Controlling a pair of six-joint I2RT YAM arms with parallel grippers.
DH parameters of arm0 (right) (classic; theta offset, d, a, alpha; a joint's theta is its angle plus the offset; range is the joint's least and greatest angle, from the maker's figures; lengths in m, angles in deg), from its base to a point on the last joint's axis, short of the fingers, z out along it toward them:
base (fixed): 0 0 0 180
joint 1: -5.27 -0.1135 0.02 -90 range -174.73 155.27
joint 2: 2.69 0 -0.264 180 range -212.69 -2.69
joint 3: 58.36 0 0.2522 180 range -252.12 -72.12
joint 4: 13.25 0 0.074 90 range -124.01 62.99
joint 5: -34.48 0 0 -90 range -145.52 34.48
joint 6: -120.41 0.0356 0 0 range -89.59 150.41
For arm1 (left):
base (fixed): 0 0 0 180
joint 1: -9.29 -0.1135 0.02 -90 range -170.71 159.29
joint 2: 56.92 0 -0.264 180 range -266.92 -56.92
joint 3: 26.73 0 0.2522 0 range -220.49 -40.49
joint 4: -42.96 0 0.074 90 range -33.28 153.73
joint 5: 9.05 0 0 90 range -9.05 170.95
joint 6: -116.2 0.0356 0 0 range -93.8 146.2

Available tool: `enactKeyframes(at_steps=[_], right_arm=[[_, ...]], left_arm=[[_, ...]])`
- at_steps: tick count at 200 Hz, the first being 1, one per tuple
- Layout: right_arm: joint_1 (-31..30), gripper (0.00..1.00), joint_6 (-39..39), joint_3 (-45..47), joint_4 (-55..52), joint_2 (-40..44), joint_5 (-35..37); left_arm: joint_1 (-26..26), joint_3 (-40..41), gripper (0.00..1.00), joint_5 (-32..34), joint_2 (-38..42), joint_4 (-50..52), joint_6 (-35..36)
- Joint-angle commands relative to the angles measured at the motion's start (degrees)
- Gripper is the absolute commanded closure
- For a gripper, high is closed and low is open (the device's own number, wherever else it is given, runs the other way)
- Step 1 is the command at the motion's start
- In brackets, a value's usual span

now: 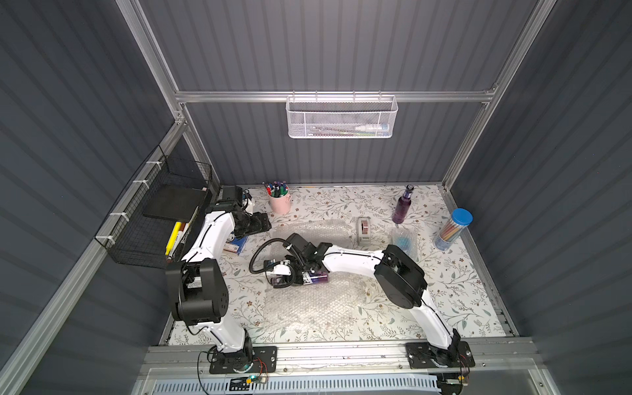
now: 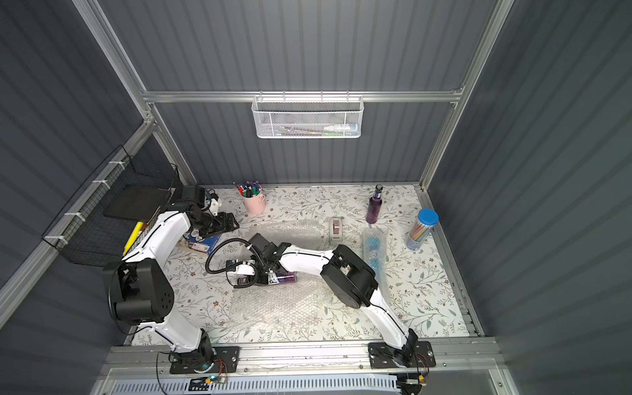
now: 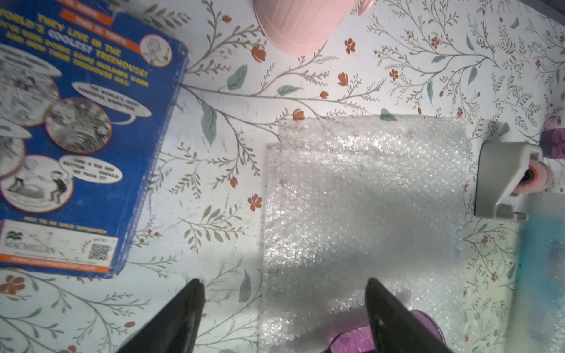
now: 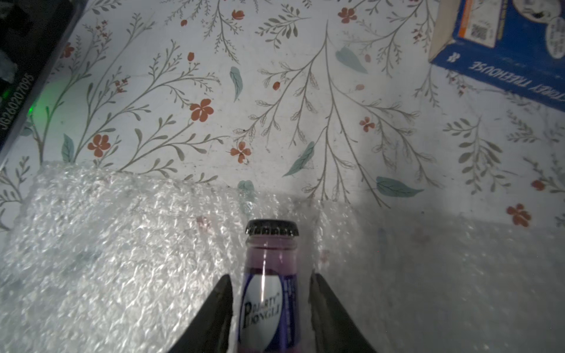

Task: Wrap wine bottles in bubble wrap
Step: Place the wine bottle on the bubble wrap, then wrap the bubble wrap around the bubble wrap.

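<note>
A purple wine bottle [image 1: 319,276] [image 4: 270,253] with a dark cap lies on the near bubble wrap [image 1: 314,304] [image 4: 116,244]. My right gripper [image 1: 298,277] [image 4: 270,284] is open, one finger on each side of the label with a small gap on both sides. My left gripper [image 1: 265,224] [image 3: 287,305] is wide open and empty at the back left, raised over the table at the edge of a second bubble wrap sheet [image 1: 314,231] [image 3: 363,214]. Another purple bottle [image 1: 402,205] stands upright at the back right. A blue bottle [image 1: 405,242] lies inside bubble wrap on the right.
A grey tape dispenser [image 1: 364,229] [image 3: 504,180] stands between the back sheet and the wrapped blue bottle. A pink cup of markers [image 1: 279,201] is at the back, a blue book [image 1: 236,244] [image 3: 76,137] by the left arm, and a clear pencil tube [image 1: 451,229] at the right edge.
</note>
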Motion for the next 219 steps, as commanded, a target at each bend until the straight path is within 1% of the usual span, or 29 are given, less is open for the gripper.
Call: enactKeyframes(at_steps=[1,18,37,53,74,91,111,115,133,150,164,167,181,202,219], right_arm=[[0.29,0.45,0.06,-1.49,1.08,1.89,2.06],[0.38,0.37,0.25,0.50,1.97,4.87,2.02],[0.55,0.30,-0.11,3.94,3.27,9.53,2.33],[0.79,0.27,-0.54,7.89,3.37,14.78,3.47],[0.88,0.24,-2.00,15.36,3.30,22.73,4.41],[0.74,0.23,-3.65,21.22,1.20,28.24,4.09],[0.09,0.23,-3.90,28.21,-2.15,33.29,1.67],[-0.26,0.23,-3.58,29.67,-2.61,34.28,1.49],[-1.82,0.23,-2.99,35.54,-4.57,38.23,1.86],[-4.11,0.24,-2.34,39.66,-6.60,40.76,3.79],[-6.62,0.26,-1.88,42.40,-7.87,41.60,4.61],[-7.17,0.26,-1.59,43.03,-8.00,41.72,6.73],[-9.72,0.28,-0.72,45.30,-8.32,41.51,8.68],[-12.53,0.30,0.58,47.15,-8.23,40.13,11.96],[-14.25,0.32,-0.30,47.19,-8.10,38.21,14.50]], left_arm=[[-0.15,4.06,0.08,-4.63,4.00,1.37,0.81],[-0.15,5.47,0.06,-4.99,5.34,2.32,0.86],[-0.15,6.02,0.05,-4.72,6.50,3.69,1.10],[-0.14,6.90,0.04,-4.86,7.78,4.09,1.10],[-0.13,9.09,0.01,-7.31,9.16,3.32,0.56],[-0.15,10.39,0.01,-9.27,9.57,3.64,0.86],[-0.15,12.10,0.01,-10.68,10.91,4.57,2.24],[-0.15,12.50,0.01,-12.93,11.27,4.59,2.21],[-0.15,15.04,0.01,-15.39,12.91,4.30,0.51],[-0.15,18.00,0.01,-17.01,14.89,2.58,-1.46],[-0.15,19.23,0.00,-17.48,15.59,2.29,-2.46],[-0.15,19.48,0.01,-17.65,15.72,2.31,-2.62],[-0.15,20.54,0.01,-18.17,16.76,1.99,-3.31],[-0.15,21.47,0.01,-18.34,17.79,1.96,-3.86],[-0.13,22.00,0.01,-18.77,17.82,2.11,-3.65]])
